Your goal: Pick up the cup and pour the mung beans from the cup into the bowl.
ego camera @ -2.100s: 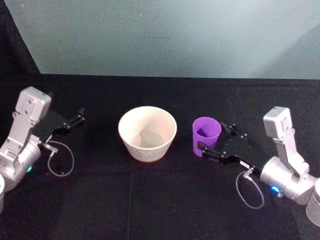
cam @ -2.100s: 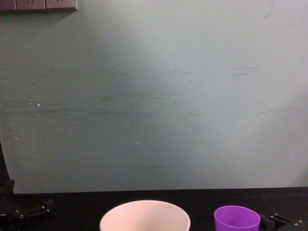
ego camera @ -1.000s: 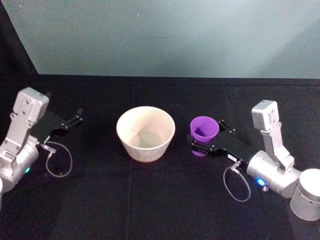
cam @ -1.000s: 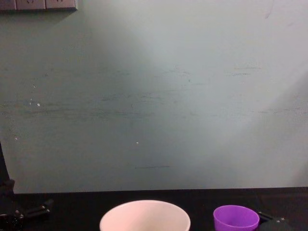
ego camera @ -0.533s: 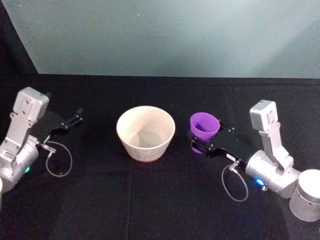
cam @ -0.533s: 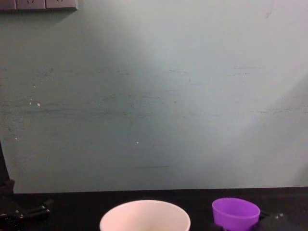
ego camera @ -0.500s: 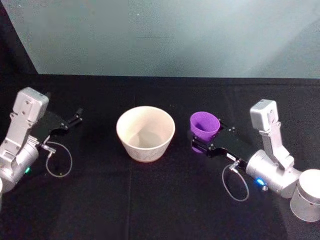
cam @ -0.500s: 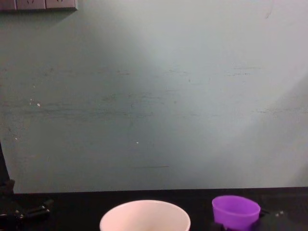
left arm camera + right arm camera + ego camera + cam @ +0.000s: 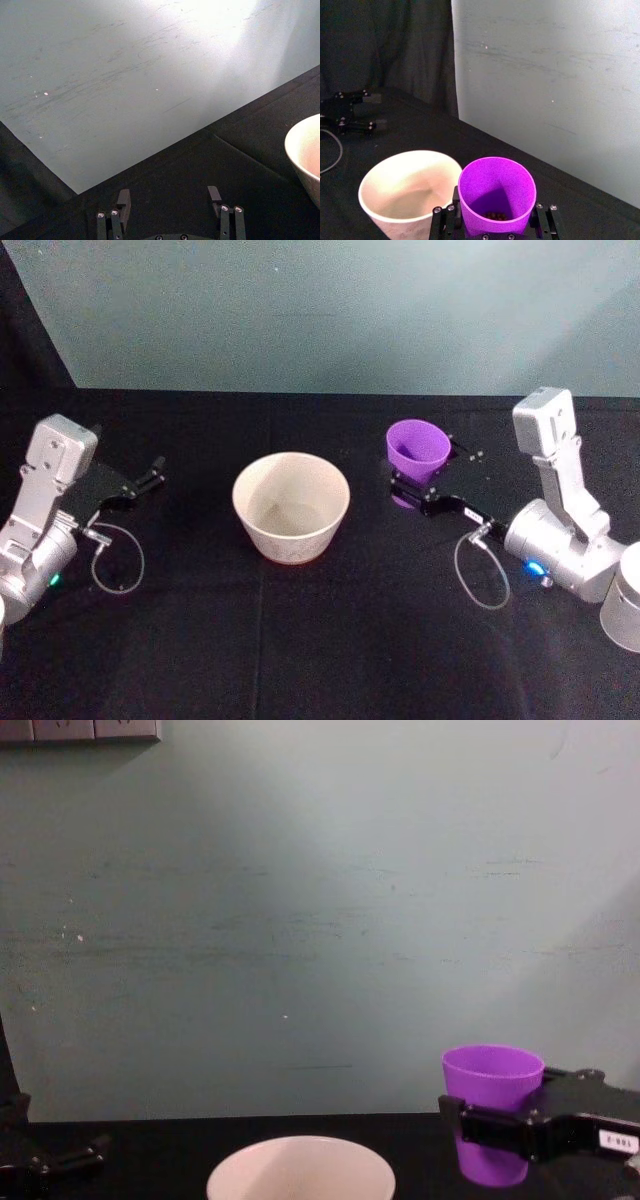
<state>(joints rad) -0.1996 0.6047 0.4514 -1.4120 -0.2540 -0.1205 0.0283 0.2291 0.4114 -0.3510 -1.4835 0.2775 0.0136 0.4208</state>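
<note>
The right gripper (image 9: 416,490) is clamped on the cup (image 9: 418,448), one finger on each side of its wall. Half a second ago the cup stood low at the table (image 9: 300,640), just right of the bowl (image 9: 292,505). Now it is raised clear of the tabletop, upright, and a little farther back and to the right of the bowl. The pick-up looks done; carrying the cup over the bowl and tipping it remain.

The chest view shows the cup's base hanging free above the table, which the head view cannot make plain. The right wrist view looks into the cup and shows a small heap of dark beans (image 9: 494,216) at the bottom, with the bowl close beside it. The left gripper (image 9: 150,478) rests parked at the table's left, and its wrist view shows its fingers apart with nothing between them.
</note>
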